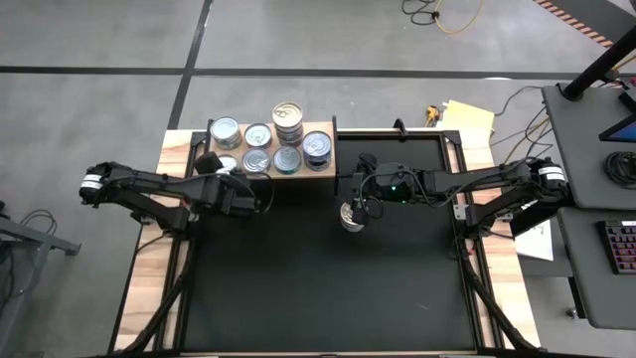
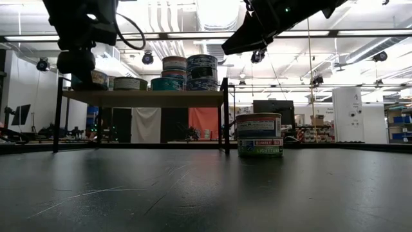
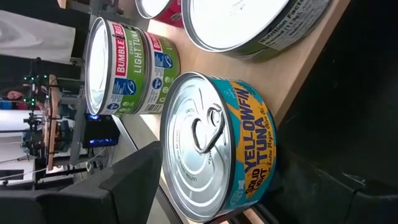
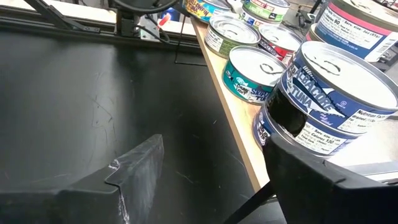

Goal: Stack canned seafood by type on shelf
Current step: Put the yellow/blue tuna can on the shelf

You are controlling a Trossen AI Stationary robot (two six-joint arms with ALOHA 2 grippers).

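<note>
Large lab or workshop hall: concrete floor [image 1: 99,40] with tape lines, exposed ceiling ducts [image 2: 174,16], loose cables [image 1: 447,15], side desk with keyboard [image 1: 621,244].

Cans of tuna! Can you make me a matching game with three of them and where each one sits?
Things:
1. Yellowfin tuna can
2. Bumble Bee light tuna can
3. dark blue tuna can

Places:
A. on the black table, at the bottom of a pile of two
B. on the wooden shelf, at the top of a pile of three
C. straight on the wooden shelf, nothing on top, teal and orange label

Pairs: 1-C, 2-A, 3-B
</note>
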